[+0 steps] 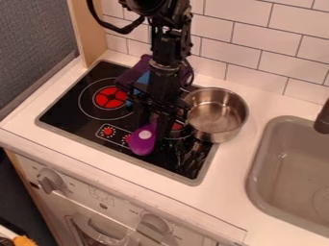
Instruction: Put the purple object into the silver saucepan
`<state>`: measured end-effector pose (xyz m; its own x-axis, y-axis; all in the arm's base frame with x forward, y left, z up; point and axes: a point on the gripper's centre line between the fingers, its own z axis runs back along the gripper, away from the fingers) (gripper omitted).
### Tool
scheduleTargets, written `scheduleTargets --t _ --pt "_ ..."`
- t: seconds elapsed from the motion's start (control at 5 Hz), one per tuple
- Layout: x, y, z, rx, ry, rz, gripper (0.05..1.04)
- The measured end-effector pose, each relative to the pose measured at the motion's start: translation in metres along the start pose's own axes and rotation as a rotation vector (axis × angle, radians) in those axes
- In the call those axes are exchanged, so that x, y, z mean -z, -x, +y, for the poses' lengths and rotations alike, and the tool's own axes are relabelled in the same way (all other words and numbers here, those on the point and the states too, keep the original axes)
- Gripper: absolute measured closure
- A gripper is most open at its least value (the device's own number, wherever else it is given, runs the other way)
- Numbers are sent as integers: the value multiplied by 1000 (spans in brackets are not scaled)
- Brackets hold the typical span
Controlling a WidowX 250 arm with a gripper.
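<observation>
Camera view has the black end effector [152,130] low over the black hob [67,111], dark against dark; I cannot tell whether it grips the purple object [142,142] just at its tips. The arm partly hides a purple cloth [132,75] behind it. The silver saucepan [233,126] sits at the hob's right side on the white worktop [231,192], near a grey sink [252,178] and cut-off tap [322,121], below white tiles [247,29].

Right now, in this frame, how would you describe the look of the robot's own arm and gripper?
The arm is black and jointed, with a thick black cable looping out beside it. The gripper is black too.
</observation>
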<state>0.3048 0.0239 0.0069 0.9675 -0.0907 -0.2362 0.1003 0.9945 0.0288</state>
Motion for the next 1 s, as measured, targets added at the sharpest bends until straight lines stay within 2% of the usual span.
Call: scheduleTargets --t 0.4,0.6,0.8,1.0 --pt "-8 9 -3 0 -21 0 540" --pt "-65 10 -15 6 -83 -122 540" --pt "-90 -18 -35 88 -79 -177 540" --pt "-82 -52 -54 193 -70 -172 540"
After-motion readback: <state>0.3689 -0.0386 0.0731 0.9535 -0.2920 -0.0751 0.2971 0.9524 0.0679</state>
